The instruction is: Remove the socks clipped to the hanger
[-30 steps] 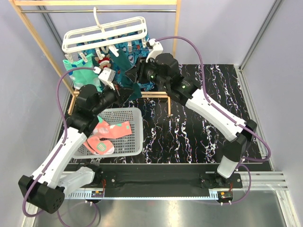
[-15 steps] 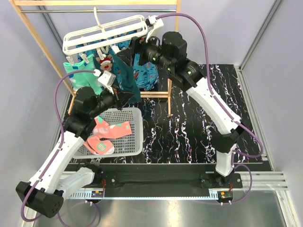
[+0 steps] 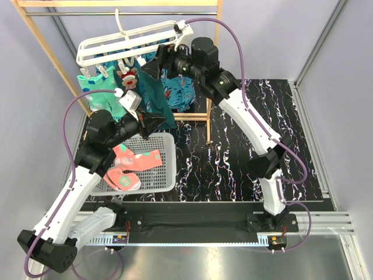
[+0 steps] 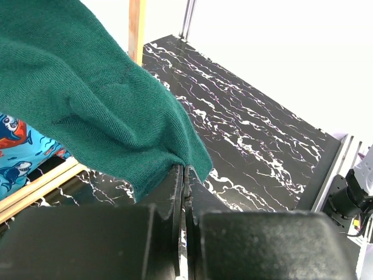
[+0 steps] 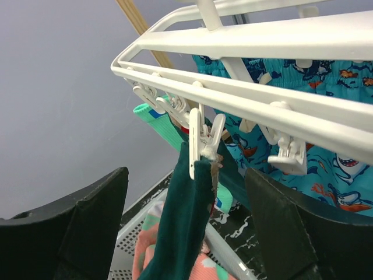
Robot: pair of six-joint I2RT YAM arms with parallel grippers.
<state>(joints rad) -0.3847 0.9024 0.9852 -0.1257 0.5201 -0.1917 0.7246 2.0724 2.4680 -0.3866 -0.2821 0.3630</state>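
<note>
The white hanger [image 3: 125, 44] hangs from the rack rail and also shows in the right wrist view [image 5: 262, 41]. A dark teal sock [image 3: 156, 87] hangs from one clip [image 5: 201, 137]. My left gripper [image 3: 158, 121] is shut on that sock's lower end [image 4: 87, 105], the cloth pinched between the jaws [image 4: 185, 175]. My right gripper [image 3: 154, 64] is open, its jaws [image 5: 186, 175] on either side of the clipped sock top [image 5: 186, 221], not touching it. A mint green sock [image 3: 96, 87] and a Santa sock [image 3: 129, 76] hang further left. Pink socks [image 3: 131, 166] lie in the basket.
A white mesh basket [image 3: 169, 157] stands under the hanger on the black marbled mat [image 3: 245, 151]. A blue patterned cloth [image 3: 180, 87] hangs behind the teal sock. The wooden rack frame [image 3: 35, 41] surrounds the hanger, with a post [image 3: 208, 125] at the right.
My right arm has risen from beside the blue cloth up to the hanger's clip, jaws open around the sock top. My left gripper has kept hold of the sock's lower end.
</note>
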